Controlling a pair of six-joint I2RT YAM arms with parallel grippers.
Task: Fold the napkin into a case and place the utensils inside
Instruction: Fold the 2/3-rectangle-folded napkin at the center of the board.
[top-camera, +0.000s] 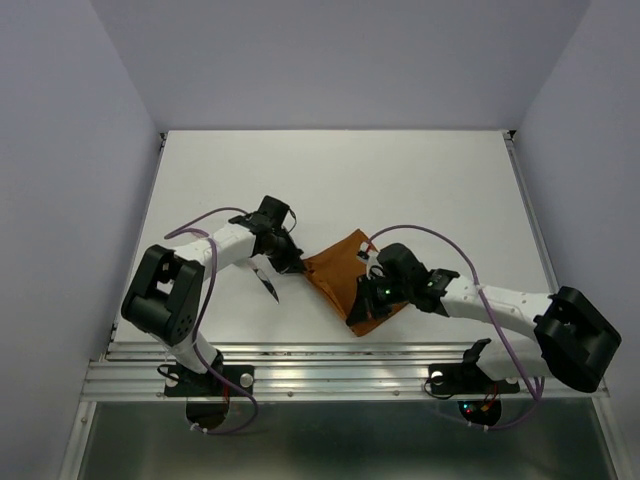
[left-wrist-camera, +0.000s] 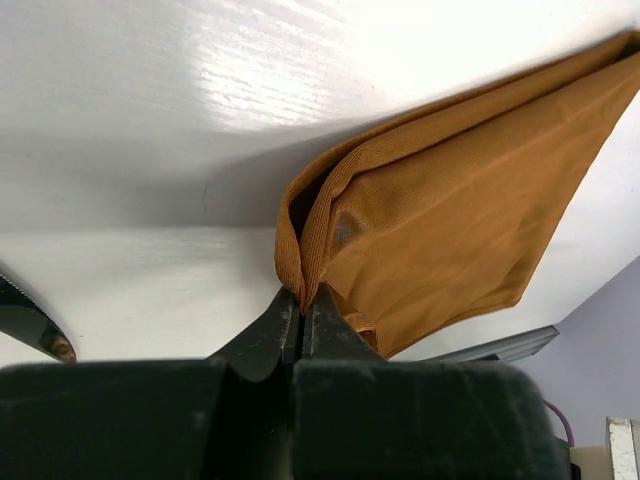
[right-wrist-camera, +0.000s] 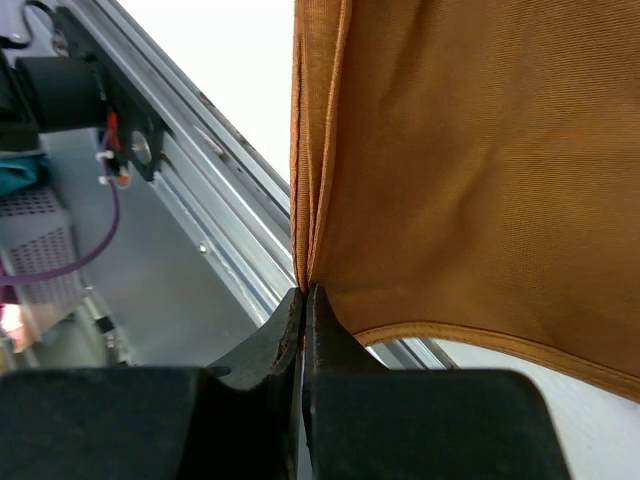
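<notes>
The rust-orange napkin (top-camera: 345, 283) is folded into several layers and stretched between both grippers just above the table's front middle. My left gripper (top-camera: 298, 263) is shut on its left corner, pinching the folded edge (left-wrist-camera: 301, 300). My right gripper (top-camera: 366, 298) is shut on the near edge, and the cloth (right-wrist-camera: 480, 170) hangs in front of that camera. The napkin (left-wrist-camera: 450, 220) forms a loose, roughly rectangular fold; no slim case shows. One utensil (top-camera: 268, 283), slender with a dark pointed end, lies on the table just below the left gripper. Its dark tip (left-wrist-camera: 25, 322) shows at the left wrist view's edge.
The white table (top-camera: 340, 180) stretches away behind the arms. A metal rail (top-camera: 330, 362) runs along the near edge, close under the right gripper, and shows again as the rail (right-wrist-camera: 215, 200) in the right wrist view. Purple cables (top-camera: 430, 235) loop over both arms.
</notes>
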